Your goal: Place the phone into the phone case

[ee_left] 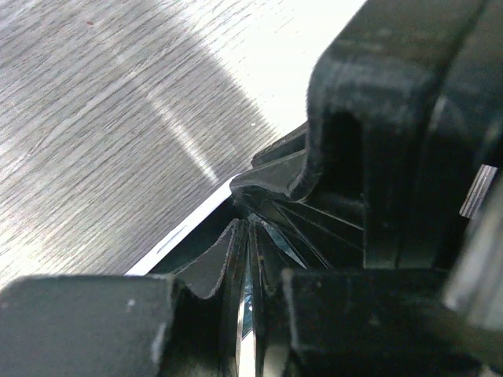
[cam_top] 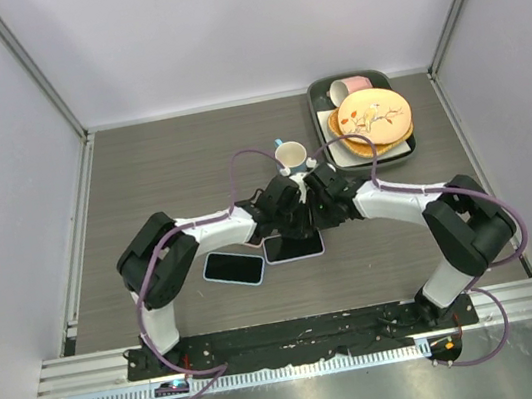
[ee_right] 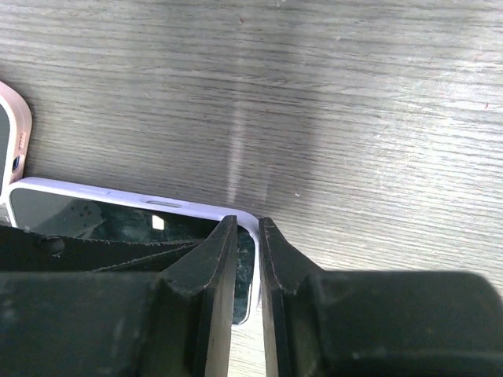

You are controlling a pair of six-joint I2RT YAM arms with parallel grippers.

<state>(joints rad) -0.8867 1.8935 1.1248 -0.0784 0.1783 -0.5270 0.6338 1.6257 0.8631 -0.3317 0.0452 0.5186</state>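
White-and-black arms [cam_top: 215, 230] carry looping purple cables [cam_top: 233, 174].

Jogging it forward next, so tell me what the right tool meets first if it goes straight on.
The right tool points at the lavender-edged phone; its corner probably comes first; contact unclear.

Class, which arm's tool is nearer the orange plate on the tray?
Right. The right tool is in front of the orange plate, toward the left; the left tool is farther left still, past the right one.

2 arms [cam_top: 212, 230] [cam_top: 398, 201], 2 cups [cam_top: 292, 157] [cam_top: 351, 87], 2 phones, 1 ea. case [ee_right: 17, 137], tray [cam_top: 319, 110], yellow plate [cam_top: 374, 116]
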